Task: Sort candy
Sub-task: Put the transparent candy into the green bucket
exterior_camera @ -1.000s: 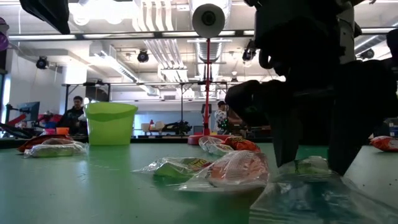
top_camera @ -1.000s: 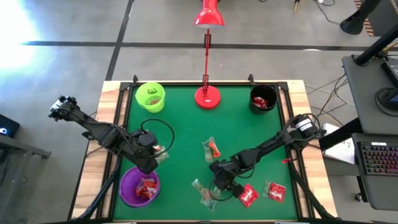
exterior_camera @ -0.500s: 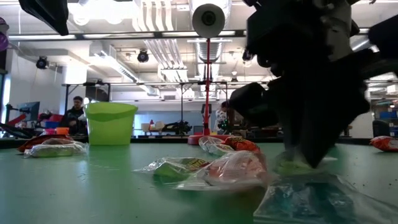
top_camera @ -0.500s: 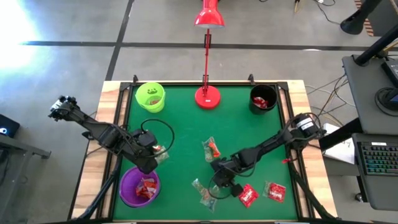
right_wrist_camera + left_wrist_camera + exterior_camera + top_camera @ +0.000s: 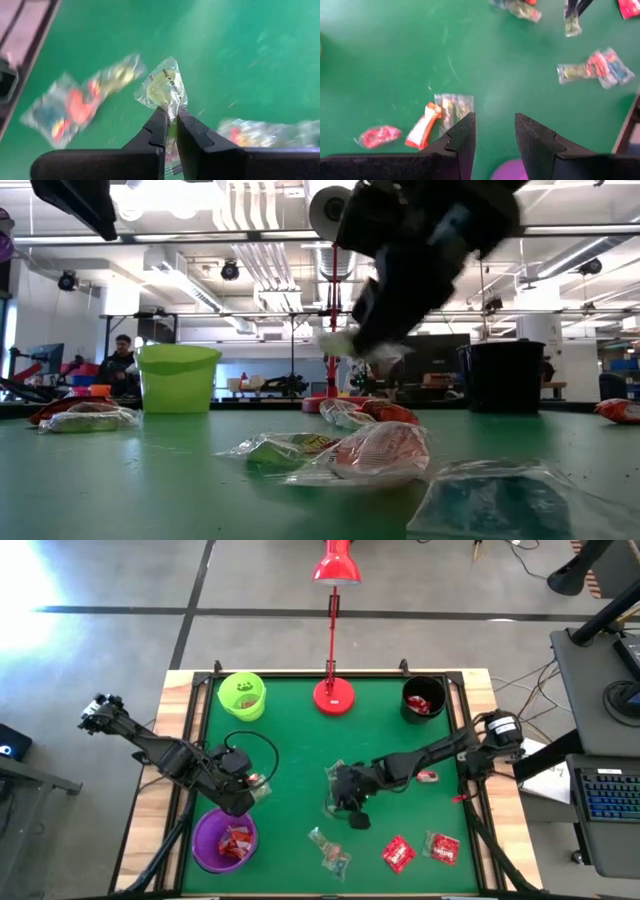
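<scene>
My right gripper hangs over the middle of the green table, shut on a clear greenish candy, which also shows in the low view. More candy lies below: an orange and clear pair, a clear greenish cluster and two red ones. My left gripper waits open at the table's left, beside the purple cup, which holds red candy. Candy lies under it. My right gripper pinches one end of the clear greenish wrapper between its two fingertips. The fingers slant down from the table's right. The rest of the wrapper sticks out past the fingertips, lifted clear of the table.
A lime-green cup stands at the far left and a black cup at the far right, with a red desk lamp's base between them. A small red candy lies beside the right arm.
My right gripper has shut on a clear greenish candy near the table's near edge. It has then risen and gone toward the far edge with it. That candy is now lifted clear of the table.
</scene>
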You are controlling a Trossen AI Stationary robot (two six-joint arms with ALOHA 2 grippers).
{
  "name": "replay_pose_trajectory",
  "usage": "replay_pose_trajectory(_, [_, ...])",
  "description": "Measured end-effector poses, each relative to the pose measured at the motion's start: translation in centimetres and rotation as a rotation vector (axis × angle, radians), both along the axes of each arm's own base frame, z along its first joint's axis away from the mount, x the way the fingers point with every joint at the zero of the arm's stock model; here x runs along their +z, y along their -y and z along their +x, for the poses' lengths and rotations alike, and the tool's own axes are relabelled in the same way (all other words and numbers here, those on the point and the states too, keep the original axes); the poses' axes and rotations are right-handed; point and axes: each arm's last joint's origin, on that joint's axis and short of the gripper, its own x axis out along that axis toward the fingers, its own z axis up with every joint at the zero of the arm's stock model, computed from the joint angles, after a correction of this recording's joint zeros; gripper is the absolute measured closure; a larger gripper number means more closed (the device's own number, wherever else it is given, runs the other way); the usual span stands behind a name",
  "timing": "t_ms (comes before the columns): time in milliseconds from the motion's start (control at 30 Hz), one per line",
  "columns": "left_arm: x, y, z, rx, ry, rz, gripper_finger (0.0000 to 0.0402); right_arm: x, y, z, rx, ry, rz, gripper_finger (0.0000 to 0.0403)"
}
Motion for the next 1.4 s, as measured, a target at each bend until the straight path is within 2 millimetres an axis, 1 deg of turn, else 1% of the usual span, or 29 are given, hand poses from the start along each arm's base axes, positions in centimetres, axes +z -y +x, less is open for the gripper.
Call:
replay_pose_trajectory(133, [0.1, -0.6, 0.4, 0.066, 0.034, 0.018, 0.0283, 2.1, 1.7, 0.6, -0.1, 0.075, -0.008, 0.0385])
replay_pose_trajectory(267, [-0.2, -1.1, 1.6, 0.107, 0.065, 0.027, 0.0283, 4.8, 3.0, 1.9, -0.153, 0.163, -0.007, 0.0385])
replay_pose_trajectory(433, [-0.3, -0.5, 4.4, -0.015, 0.188, 0.096, 0.0283, 8.4, 4.1, 3.5, -0.221, 0.276, -0.025, 0.0385])
replay_pose_trajectory(533, [-0.2, -0.1, 6.0, -0.07, 0.267, 0.117, 0.0283, 10.2, 4.5, 3.9, -0.232, 0.281, -0.026, 0.0385])
replay_pose_trajectory(633, [-0.4, 0.1, 6.9, -0.097, 0.294, 0.137, 0.0283, 11.3, 4.5, 4.0, -0.224, 0.27, -0.042, 0.0385])
replay_pose_trajectory(733, [-0.6, 0.2, 7.4, -0.112, 0.31, 0.146, 0.0283, 11.8, 4.4, 4.1, -0.212, 0.269, -0.048, 0.0385])
replay_pose_trajectory(900, [-0.6, 0.3, 7.8, -0.117, 0.324, 0.151, 0.0283, 12.1, 4.4, 4.1, -0.222, 0.275, -0.037, 0.0385])
replay_pose_trajectory(1400, [-0.3, -0.7, 8.3, -0.055, 0.36, 0.194, 0.0284, 12.3, 3.7, 4.1, -0.227, 0.285, -0.035, 0.0385])
